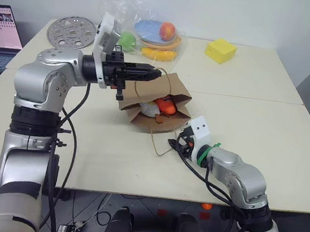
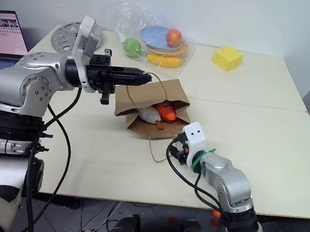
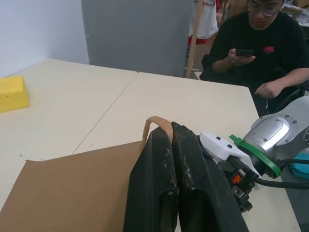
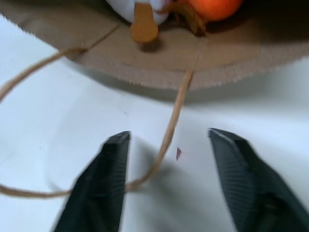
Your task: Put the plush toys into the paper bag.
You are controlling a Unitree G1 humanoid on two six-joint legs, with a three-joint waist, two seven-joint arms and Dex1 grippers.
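Note:
The brown paper bag (image 1: 172, 90) lies on its side on the table, mouth toward me. Both plush toys lie inside its mouth: the orange carrot (image 1: 167, 105) and the white egg figure (image 1: 149, 110). My left gripper (image 1: 155, 71) is shut on the bag's upper twine handle (image 3: 155, 124), holding the top edge up. My right gripper (image 4: 169, 140) is open just in front of the bag's mouth, low over the table, with the lower twine handle running between its fingers. The lower twine handle (image 4: 164, 145) trails on the table between them.
A clear plastic bag (image 1: 145, 28) with glossy toy fruit on plates sits behind the paper bag. A yellow foam cube (image 1: 220, 50) is at the back right, a metal disc (image 1: 71, 31) at the back left, a laptop (image 1: 1, 34) beyond. A person (image 3: 270, 53) sits off the right end of the table.

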